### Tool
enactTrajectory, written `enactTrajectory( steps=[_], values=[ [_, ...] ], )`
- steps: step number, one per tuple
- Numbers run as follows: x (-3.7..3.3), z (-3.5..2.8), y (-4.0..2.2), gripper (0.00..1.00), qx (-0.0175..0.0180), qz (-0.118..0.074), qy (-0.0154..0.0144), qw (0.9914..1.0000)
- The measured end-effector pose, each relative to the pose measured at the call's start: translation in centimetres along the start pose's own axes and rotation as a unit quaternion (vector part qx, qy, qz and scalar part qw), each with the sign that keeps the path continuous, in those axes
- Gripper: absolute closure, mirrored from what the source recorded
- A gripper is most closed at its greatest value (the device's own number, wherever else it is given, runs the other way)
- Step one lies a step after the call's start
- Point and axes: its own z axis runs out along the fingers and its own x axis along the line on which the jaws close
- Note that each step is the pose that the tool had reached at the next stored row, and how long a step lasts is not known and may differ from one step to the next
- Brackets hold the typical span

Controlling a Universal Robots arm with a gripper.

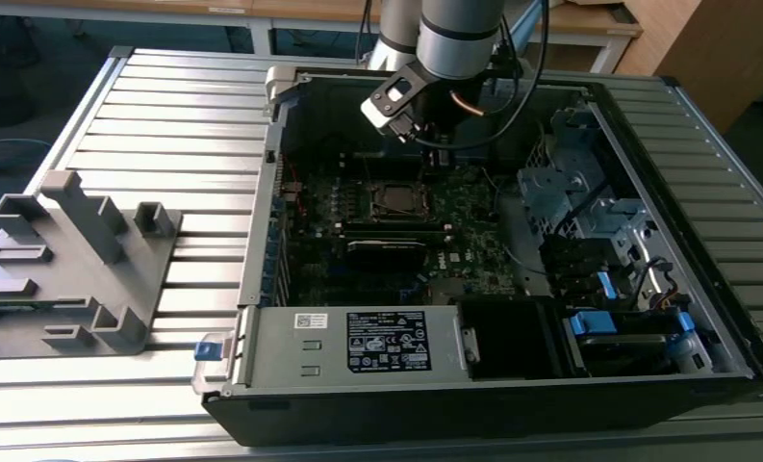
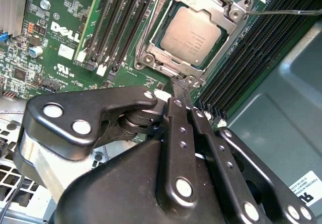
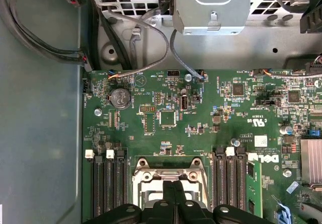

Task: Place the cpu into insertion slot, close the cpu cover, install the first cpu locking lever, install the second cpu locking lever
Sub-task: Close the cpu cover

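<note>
cpu (image 2: 193, 35) lying flat, pincer (image 2: 180, 85) just beside

Cpu (image 2: 193, 35) in insertion slot (image 2: 147, 59), beneath cpu cover (image 2: 221, 11)

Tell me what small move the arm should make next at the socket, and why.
Probably shift the shut pincer toward the thin lever rod, to start latching it. The cpu already lies in the insertion slot, the cpu cover is down around it, and the pincer tip hovers by the cover's edge. Whether the rod is hooked I cannot tell.
</note>
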Motion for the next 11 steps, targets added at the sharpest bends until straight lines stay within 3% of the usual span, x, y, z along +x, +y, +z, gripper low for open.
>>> enactTrajectory(
  steps=[11],
  values=[
    [-0.01, 0.0, -0.26, 0.89, 0.0, 0.0, 0.0, 1.0]
  ],
)
